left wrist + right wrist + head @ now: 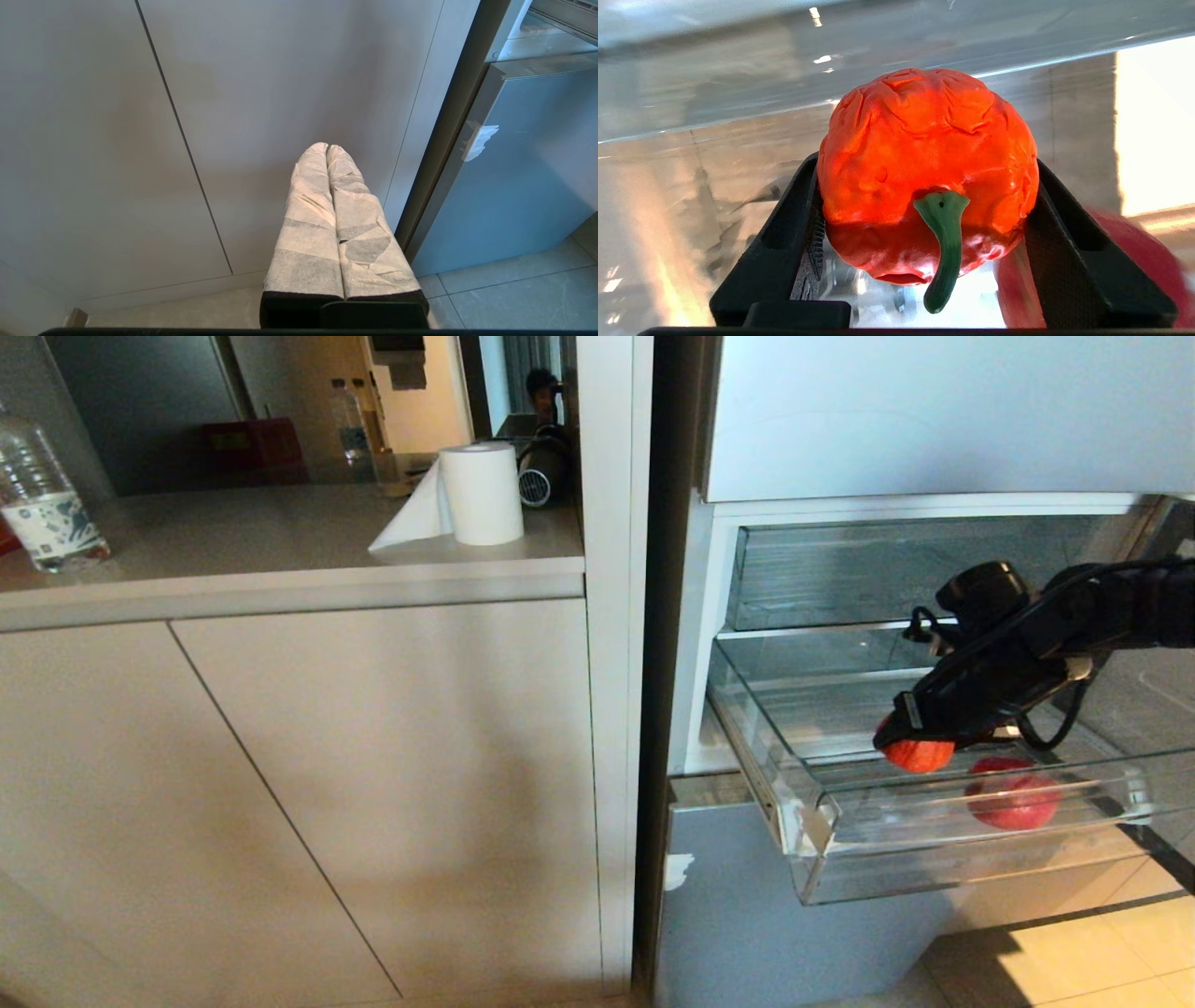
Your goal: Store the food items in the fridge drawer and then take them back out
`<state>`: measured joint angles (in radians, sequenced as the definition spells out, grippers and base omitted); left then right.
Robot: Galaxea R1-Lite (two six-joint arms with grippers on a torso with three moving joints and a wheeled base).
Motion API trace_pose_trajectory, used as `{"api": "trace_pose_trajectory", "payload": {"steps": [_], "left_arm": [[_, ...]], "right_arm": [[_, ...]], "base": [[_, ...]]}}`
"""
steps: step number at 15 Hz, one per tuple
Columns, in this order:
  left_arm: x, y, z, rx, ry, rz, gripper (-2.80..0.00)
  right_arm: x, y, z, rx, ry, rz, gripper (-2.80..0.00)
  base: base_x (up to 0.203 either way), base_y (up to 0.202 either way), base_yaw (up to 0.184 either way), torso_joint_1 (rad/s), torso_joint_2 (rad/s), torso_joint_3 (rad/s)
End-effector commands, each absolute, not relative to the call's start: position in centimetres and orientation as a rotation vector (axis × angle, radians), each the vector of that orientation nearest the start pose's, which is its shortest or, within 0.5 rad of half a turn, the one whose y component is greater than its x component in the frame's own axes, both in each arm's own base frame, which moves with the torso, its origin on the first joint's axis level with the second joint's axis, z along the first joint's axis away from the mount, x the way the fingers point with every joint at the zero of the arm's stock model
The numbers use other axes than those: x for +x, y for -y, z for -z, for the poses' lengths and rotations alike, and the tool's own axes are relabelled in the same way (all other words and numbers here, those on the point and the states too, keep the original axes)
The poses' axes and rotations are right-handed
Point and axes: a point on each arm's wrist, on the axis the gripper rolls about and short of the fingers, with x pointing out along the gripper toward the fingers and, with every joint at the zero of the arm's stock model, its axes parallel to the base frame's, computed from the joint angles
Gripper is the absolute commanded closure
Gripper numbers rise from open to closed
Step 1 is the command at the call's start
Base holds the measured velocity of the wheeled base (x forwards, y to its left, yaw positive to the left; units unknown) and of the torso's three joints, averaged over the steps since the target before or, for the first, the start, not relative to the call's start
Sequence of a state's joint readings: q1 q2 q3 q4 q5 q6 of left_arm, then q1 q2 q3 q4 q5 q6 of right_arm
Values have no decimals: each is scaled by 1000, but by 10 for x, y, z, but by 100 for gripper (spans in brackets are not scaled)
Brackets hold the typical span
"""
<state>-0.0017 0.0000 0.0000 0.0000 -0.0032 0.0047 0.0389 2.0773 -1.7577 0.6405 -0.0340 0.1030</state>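
Our left gripper (327,149) hangs by the cupboard doors (373,784), jaws pressed together on nothing. Right of them, the fridge drawer (822,840) juts out open. Over it our right gripper (910,737) has its jaws clamped on the orange-red fruit (927,172), behind the front edge; the red fruit (1013,793) lies just beside

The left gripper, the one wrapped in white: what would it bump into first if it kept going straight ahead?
Most likely the pale cabinet door. The left gripper points straight at it with nothing in between, though how far off it is stays unclear.
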Motion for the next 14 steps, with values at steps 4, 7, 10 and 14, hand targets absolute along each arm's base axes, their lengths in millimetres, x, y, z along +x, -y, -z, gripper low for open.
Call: {"api": "trace_pose_trajectory", "payload": {"steps": [4, 7, 10, 14], "left_arm": [[-23, 0, -75, 5, -3, 5, 0], [-23, 0, -75, 5, -2, 5, 0], [-23, 0, -75, 5, -3, 5, 0], [-23, 0, -75, 5, -3, 5, 0]], "right_arm": [[309, -12, -279, 68, -761, 34, 0], [247, -10, -311, 71, -655, 30, 0], [167, -6, -346, 79, -472, 21, 0], [47, -1, -357, 88, -217, 3, 0]], "base": [[0, 0, 0, 0, 0, 0], [0, 0, 0, 0, 0, 0], [0, 0, 0, 0, 0, 0], [0, 0, 0, 0, 0, 0]]}}
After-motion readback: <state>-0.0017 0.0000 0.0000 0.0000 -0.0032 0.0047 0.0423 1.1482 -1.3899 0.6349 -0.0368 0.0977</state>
